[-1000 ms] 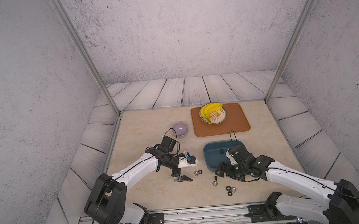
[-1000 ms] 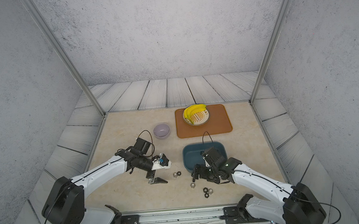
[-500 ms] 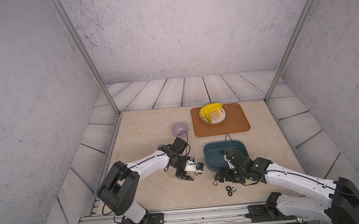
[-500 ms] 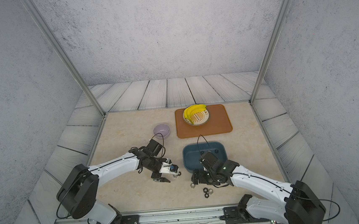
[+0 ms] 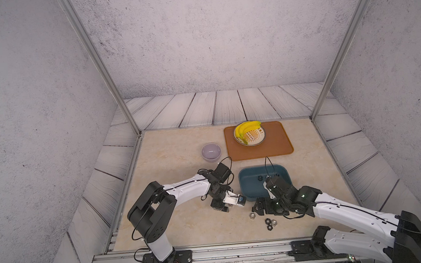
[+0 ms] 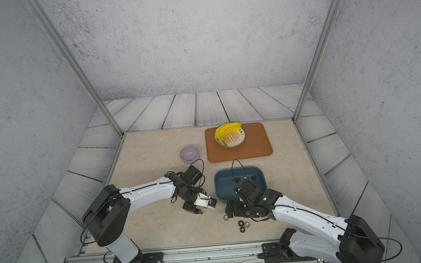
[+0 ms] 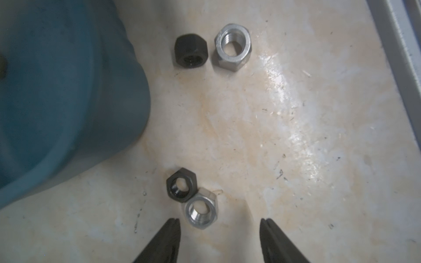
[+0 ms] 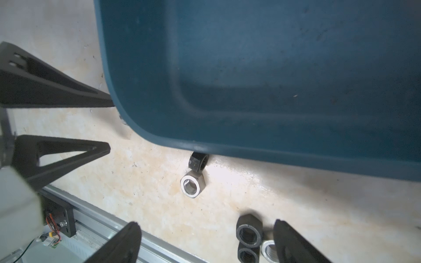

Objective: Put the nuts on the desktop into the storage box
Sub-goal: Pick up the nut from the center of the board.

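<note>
Less than halfway through, judging by the count: seeing what look like three small hexagonal metal nuts (image 5: 260,178) already resting inside the shallow dark teal rectangular plastic storage box (image 5: 251,189), and counting about seven more lying loose on the beige marble-patterned counter (image 5: 181,165), all close to the box's near wall. Holding the left claw (image 7: 219,222) low over a touching pair, a flat black nut (image 7: 181,187) and a flat silver nut (image 7: 201,210), fingers spread apart and pinching nothing, with the silver piece just beyond the tips rather than squarely between them. Holding the right claw (image 8: 206,224) spread wide and empty as well, bracketing one dark nut (image 8: 249,230) from a tight cluster of three near the counter's front edge. Finding one more pair between the two claws: a tilted black nut (image 8: 198,162) tucked right at the box rim and a bright threaded nut (image 8: 193,186) lying flat against it. Looking at plain six-sided pieces with threaded bores throughout, some matt black, some pale grey metal catching the light, each tiny beside the box and probably proving fiddly to pinch wherever touching a neighbour. Needing, by this reckoning, to be lifting every loose piece over the rim and dropping it inside before calling the job finished.
</note>
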You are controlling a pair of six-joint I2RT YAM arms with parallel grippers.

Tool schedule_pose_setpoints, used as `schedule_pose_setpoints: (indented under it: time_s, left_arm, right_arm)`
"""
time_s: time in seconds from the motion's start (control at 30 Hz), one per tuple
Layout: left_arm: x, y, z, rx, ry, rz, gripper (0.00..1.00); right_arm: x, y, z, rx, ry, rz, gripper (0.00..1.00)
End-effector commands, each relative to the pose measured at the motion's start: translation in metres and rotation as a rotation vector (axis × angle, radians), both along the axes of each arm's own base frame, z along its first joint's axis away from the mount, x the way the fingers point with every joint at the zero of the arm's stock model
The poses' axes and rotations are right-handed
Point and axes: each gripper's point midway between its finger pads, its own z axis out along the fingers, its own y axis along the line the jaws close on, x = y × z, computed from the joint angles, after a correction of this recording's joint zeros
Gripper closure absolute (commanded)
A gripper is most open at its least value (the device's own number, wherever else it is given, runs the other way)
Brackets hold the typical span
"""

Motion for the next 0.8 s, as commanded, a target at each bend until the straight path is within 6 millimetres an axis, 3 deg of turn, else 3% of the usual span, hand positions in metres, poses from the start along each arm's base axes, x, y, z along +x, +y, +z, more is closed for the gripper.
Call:
schedule_pose_setpoints:
  time_s: [0.0,0.2,0.33,0.77]
  left_arm:
    - [0.001,0.003,-0.005,0.067,0.019,0.039,0.40]
    - [0.000,0.002,-0.010,0.098,0.028,0.047,0.45]
    - [-0.004,0.003,-0.014,0.124,0.039,0.039,0.58]
    - [-0.022,-0.002,-0.018,0.154,0.039,0.005,0.54]
  right_arm:
    - [0.002,-0.007,0.003,-0.028,-0.026,-0.016,0.05]
    - [0.002,-0.007,0.006,-0.027,-0.032,-0.017,0.05]
    - [0.002,-0.007,0.006,-0.025,-0.031,-0.019,0.05]
    - [0.001,-0.008,0.007,-0.016,-0.026,-0.035,0.05]
